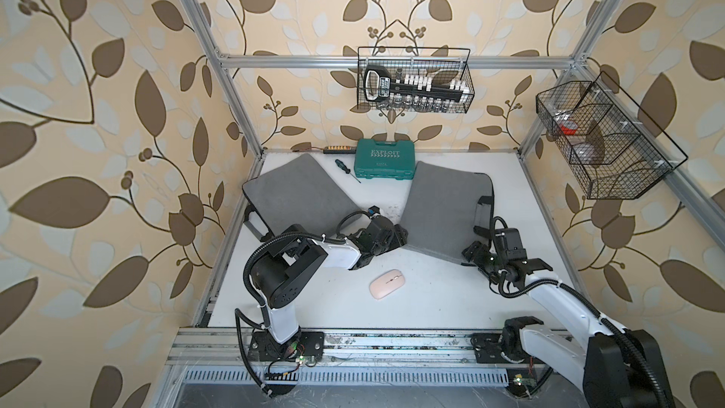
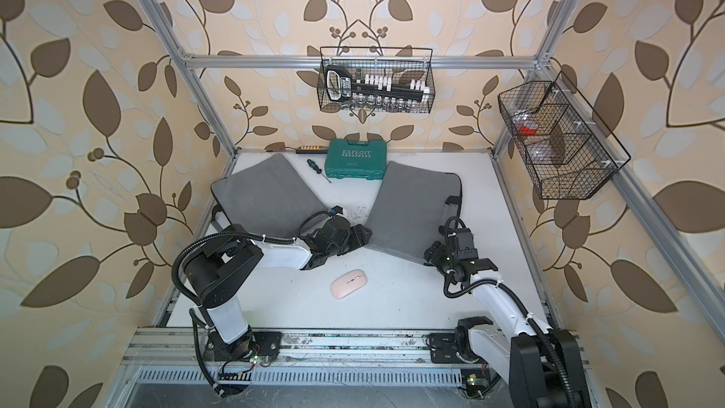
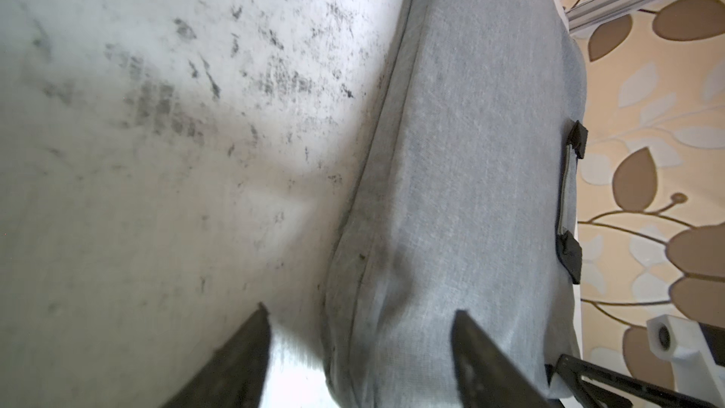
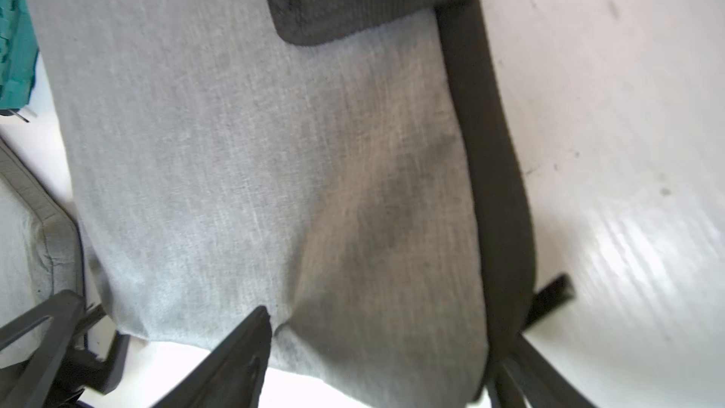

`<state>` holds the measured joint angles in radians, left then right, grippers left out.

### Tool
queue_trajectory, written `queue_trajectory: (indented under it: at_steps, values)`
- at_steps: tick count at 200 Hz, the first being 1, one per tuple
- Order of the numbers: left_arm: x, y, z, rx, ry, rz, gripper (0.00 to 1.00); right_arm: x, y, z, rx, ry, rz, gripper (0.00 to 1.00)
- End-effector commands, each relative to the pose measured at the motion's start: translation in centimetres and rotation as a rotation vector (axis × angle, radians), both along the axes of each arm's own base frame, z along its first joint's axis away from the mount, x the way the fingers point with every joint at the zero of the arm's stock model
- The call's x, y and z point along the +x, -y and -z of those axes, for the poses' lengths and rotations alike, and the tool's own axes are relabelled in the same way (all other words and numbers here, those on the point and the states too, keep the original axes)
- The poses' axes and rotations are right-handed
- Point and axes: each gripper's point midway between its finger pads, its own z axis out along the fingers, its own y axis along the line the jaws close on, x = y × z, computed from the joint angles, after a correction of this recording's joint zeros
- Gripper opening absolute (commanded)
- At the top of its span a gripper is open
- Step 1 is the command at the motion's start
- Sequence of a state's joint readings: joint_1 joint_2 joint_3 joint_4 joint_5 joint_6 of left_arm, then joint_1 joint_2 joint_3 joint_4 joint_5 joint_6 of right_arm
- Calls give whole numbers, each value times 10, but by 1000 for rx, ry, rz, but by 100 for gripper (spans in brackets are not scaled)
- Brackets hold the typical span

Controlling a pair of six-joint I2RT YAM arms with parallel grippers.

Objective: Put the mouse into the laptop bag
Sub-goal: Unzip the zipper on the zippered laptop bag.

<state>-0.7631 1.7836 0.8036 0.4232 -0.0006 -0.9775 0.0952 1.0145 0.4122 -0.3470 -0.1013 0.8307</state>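
The pink mouse [image 1: 387,284] [image 2: 348,284] lies on the white table, near the front and between the two arms. Nothing touches it. The grey laptop bag [image 1: 443,209] [image 2: 412,209] lies flat behind it, with a black handle on its right side. My left gripper [image 1: 402,235] [image 3: 361,311] is open and straddles the bag's near left corner [image 3: 451,190]. My right gripper [image 1: 472,253] [image 4: 382,319] stands open at the near right corner, grey fabric [image 4: 274,151] between its fingers. One right finger is partly hidden behind the black strap [image 4: 494,190].
A second grey fabric bag [image 1: 298,198] lies to the left, under my left arm. A green tool case [image 1: 384,164] and a screwdriver [image 1: 345,168] sit at the back. Wire baskets [image 1: 416,80] [image 1: 604,139] hang on the back and right walls.
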Motion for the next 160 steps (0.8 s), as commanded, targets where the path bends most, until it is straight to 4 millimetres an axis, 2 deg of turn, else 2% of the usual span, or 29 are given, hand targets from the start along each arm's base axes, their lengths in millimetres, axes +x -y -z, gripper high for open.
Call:
queue_trajectory:
  at_steps: [1, 18, 28, 39, 51, 58, 75, 93, 108, 123, 142, 160]
  values:
    - [6, 9, 9, 6, -32, 11, 99, -1, 6, -9, -29, 8, 10, 83]
    - [8, 20, 21, -4, -61, 33, 96, -7, 9, -8, -44, -6, 13, 84]
    - [11, 25, 26, -20, -67, 41, 83, -10, 11, -6, -57, -13, 17, 83]
    - [13, 30, 30, -32, -69, 43, 60, -14, 15, -4, -75, -19, 28, 79]
    - [17, 31, 33, -27, -75, 34, 19, -16, 19, -2, -89, -20, 40, 76]
    - [20, 31, 35, -16, -84, 24, 0, -17, 17, -2, -82, -17, 36, 74]
    - [29, 20, 33, 3, -109, -9, 0, -18, 20, -4, -89, -18, 48, 72]
    - [41, -8, 26, 0, -131, -68, 0, -19, 19, -5, -83, -12, 47, 72]
    - [52, -35, 16, 11, -133, -104, 0, -18, 13, -4, -58, 9, 21, 72]
    - [62, -55, 8, 52, -131, -94, 0, -12, -2, -5, -13, 58, -57, 77]
    - [75, -62, -1, 96, -113, -16, 0, -7, -13, -4, 4, 80, -113, 84]
    - [81, -62, -3, 115, -110, 36, 0, -2, -22, -7, -4, 136, -183, 86]
